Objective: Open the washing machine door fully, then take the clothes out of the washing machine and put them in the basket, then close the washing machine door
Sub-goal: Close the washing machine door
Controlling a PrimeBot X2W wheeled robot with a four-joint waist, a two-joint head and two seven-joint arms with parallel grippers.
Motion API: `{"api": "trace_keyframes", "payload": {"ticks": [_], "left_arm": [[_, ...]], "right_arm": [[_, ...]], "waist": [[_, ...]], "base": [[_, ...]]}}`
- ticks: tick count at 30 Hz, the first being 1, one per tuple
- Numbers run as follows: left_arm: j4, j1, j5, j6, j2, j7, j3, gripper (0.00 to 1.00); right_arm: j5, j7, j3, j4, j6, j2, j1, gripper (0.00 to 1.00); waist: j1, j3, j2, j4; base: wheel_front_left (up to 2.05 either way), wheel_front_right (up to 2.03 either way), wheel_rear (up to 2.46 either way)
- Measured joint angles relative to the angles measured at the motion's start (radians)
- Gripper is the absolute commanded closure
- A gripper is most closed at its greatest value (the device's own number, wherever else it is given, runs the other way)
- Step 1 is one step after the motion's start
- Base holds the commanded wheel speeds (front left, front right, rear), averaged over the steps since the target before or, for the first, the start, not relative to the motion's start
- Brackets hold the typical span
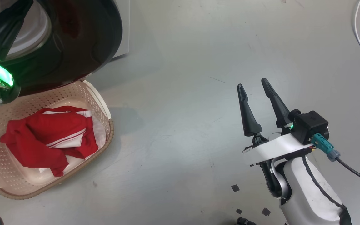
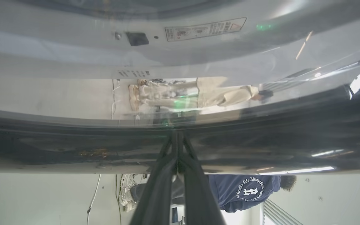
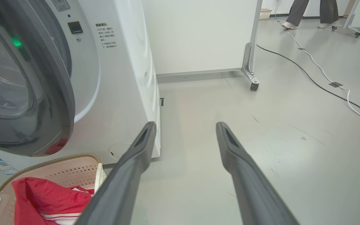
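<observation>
Evidently the closing step: clothes [image 1: 47, 137] lie in basket [image 1: 111, 131] under the open washing machine door [image 1: 83, 40], left end effector [image 2: 177, 137] shut, tips against its black rim, right end effector [image 1: 252, 83] open over the floor [image 1: 183, 93]; next probably calls for a steady push until it latches.

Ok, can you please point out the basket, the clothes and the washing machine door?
the basket [image 1: 70, 92]: head view, on its perforated far wall.
the clothes [image 1: 36, 137]: head view, on the red fabric.
the washing machine door [image 1: 86, 47]: head view, on its glossy black rim.
</observation>
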Motion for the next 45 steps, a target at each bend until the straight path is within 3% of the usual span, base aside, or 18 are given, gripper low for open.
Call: {"api": "trace_keyframes", "payload": {"ticks": [8,14,21,27,29,31,32,33,45], "left_arm": [[0.043,-0.022,0.004,-0.012,0.005,0.02,-0.019,1.0],[0.034,-0.004,-0.018,-0.091,-0.016,0.045,-0.016,1.0],[0.031,0.124,-0.061,-0.176,-0.063,0.067,-0.003,1.0],[0.016,0.243,-0.068,-0.201,-0.097,0.072,0.008,1.0],[0.008,0.279,-0.07,-0.204,-0.113,0.07,0.018,0.76],[0.0,0.316,-0.077,-0.206,-0.127,0.069,0.025,0.38],[-0.001,0.334,-0.078,-0.207,-0.132,0.069,0.025,0.08],[-0.002,0.355,-0.077,-0.211,-0.137,0.066,0.026,0.0],[-0.011,0.559,-0.039,-0.213,-0.18,-0.03,0.08,0.0]], "right_arm": [[0.002,0.0,-0.015,0.0,-0.013,0.0,-0.008,0.0],[-0.001,0.0,-0.024,0.005,-0.013,0.0,-0.008,0.0],[-0.006,0.0,-0.043,0.017,-0.014,0.0,-0.008,0.0],[-0.024,0.0,-0.067,0.035,-0.014,-0.001,0.0,0.0],[-0.032,0.0,-0.077,0.041,-0.014,-0.001,0.013,0.0],[-0.041,0.0,-0.08,0.052,-0.013,-0.001,0.025,0.0],[-0.046,0.0,-0.083,0.054,-0.013,-0.001,0.031,0.0],[-0.049,0.0,-0.087,0.057,-0.013,-0.001,0.037,0.0],[-0.067,0.0,-0.104,0.088,-0.003,-0.004,0.074,0.0]], "waist": [[0.0,-0.005,0.0,0.014],[0.0,-0.025,0.0,0.04],[0.0,-0.059,0.0,0.086],[-0.0001,-0.096,0.0,0.133],[-0.0001,-0.109,0.0,0.15],[-0.0001,-0.122,0.0,0.168],[-0.0001,-0.129,0.0,0.177],[-0.0001,-0.135,0.0,0.186],[-0.0001,-0.218,0.0,0.267]], "base": [[0.0,0.0,0.0],[0.0,0.0,0.0],[0.0,0.0,0.0],[0.0,0.0,0.0],[0.0,0.0,0.0],[0.0,0.0,0.0],[0.0,0.0,0.0],[0.0,0.0,0.0],[0.0,0.0,0.0]]}}
